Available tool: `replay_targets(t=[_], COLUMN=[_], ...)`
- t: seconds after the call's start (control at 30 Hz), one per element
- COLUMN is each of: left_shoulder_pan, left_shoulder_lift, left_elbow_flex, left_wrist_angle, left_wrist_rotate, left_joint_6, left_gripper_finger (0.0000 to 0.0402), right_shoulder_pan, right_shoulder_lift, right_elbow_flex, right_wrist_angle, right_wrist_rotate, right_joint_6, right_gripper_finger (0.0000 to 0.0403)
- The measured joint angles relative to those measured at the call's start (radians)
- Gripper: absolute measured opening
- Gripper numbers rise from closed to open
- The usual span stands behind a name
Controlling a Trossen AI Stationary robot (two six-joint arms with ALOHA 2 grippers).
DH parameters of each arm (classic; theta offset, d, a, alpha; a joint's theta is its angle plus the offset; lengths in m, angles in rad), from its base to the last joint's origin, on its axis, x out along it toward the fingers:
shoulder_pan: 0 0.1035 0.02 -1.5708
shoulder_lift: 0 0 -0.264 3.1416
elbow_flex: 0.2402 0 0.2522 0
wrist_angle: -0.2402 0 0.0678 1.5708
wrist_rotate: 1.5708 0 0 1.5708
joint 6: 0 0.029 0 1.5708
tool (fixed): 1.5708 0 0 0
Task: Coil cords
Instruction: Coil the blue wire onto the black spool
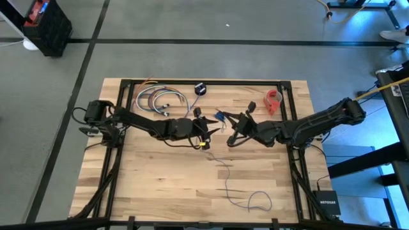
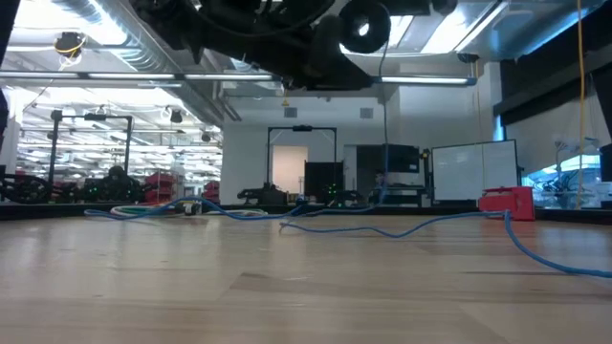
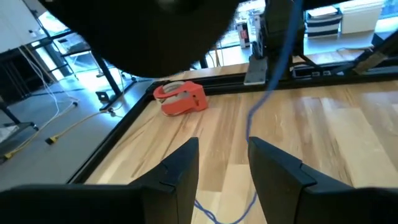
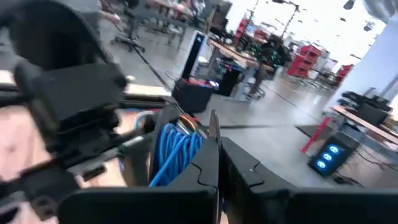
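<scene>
The cord is thin and bluish. Its loose length [image 1: 225, 174] trails over the table toward the near edge and ends in a loop [image 1: 259, 201]. A small black round spool [image 1: 200, 88] sits at the far edge. Mid-table, above the wood, my right gripper [image 4: 216, 146] is shut, with several wound loops of cord [image 4: 177, 152] at its fingers. From there one strand [image 3: 267, 81] hangs down. My left gripper [image 3: 224, 146] faces it, open, with one finger on each side of that strand. I cannot tell that they touch it. My right gripper carries the wound loops [image 4: 180, 155] on the outer side of one finger [image 4: 208, 155], clear of the table. Whether a strand is pinched between the shut fingers is hidden by the fingers themselves. The fingers point about level toward the table's left. A slack strand hangs from them.
A bundle of thicker multicoloured cables [image 1: 160, 99] lies at the far left. A red object [image 1: 273, 101] sits at the far right, also seen in the left wrist view [image 3: 180, 98]. The two arms meet closely at mid-table. A black frame rail [image 1: 211, 82] runs along the far edge.
</scene>
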Motion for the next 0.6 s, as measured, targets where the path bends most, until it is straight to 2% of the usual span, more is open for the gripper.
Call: replay_targets(t=[0.17, 0.3, 0.47, 0.6], left_shoulder_pan=[-0.002, -0.002, -0.007, -0.010], left_shoulder_lift=[0.000, 0.000, 0.000, 0.000], left_elbow_flex=[0.000, 0.000, 0.000, -0.001], left_wrist_angle=[-0.005, 0.001, 0.008, 0.008], left_wrist_rotate=[0.000, 0.016, 0.023, 0.073], left_joint_6=[-0.001, 0.000, -0.011, -0.014], left_gripper_finger=[0.0131, 0.0131, 0.0131, 0.0131], right_shoulder_pan=[-0.014, -0.012, -0.012, -0.012], right_shoulder_lift=[-0.001, 0.011, 0.058, 0.105], right_elbow_flex=[-0.003, -0.003, -0.003, -0.004], right_wrist_angle=[0.118, 0.115, 0.112, 0.137], right_wrist_rotate=[-0.011, -0.088, -0.090, -0.081], right_joint_6=[-0.036, -0.030, -0.023, -0.052], right_gripper_finger=[0.0007, 0.0005, 0.0007, 0.0005])
